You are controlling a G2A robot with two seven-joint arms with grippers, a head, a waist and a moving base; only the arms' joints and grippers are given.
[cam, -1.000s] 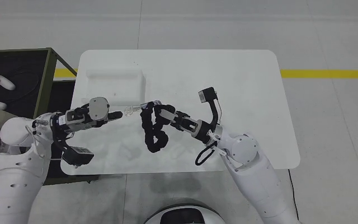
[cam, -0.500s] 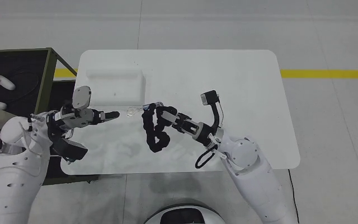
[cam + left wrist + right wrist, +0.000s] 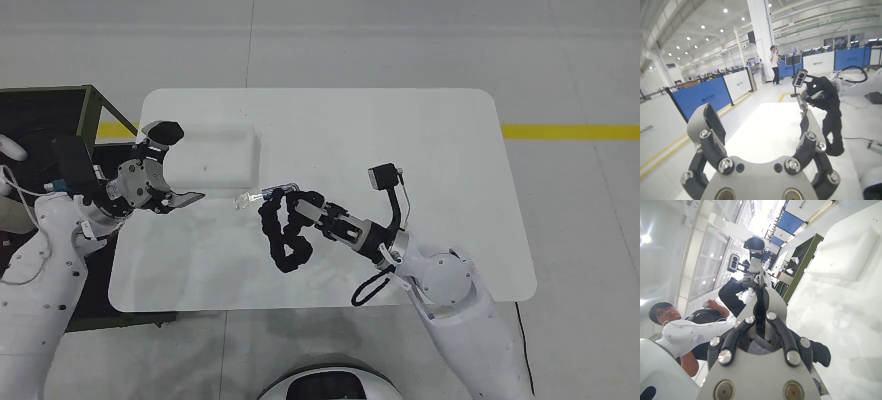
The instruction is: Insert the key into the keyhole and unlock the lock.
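Top view, black sleeved cable lock [image 3: 272, 230] looped, silver end, right pincer [image 3: 761, 295] clamped on it, left pincer [image 3: 761, 121] apart.

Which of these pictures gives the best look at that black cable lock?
The top view: the whole lock shows as a loop, held by the right gripper. The left wrist view shows it side-on, farther off. The right wrist view sees it too close, in pieces around that gripper.

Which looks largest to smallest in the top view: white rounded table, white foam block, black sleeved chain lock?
1. white rounded table
2. white foam block
3. black sleeved chain lock, held by the right gripper nearer the camera, so its margin below the block is unsure.
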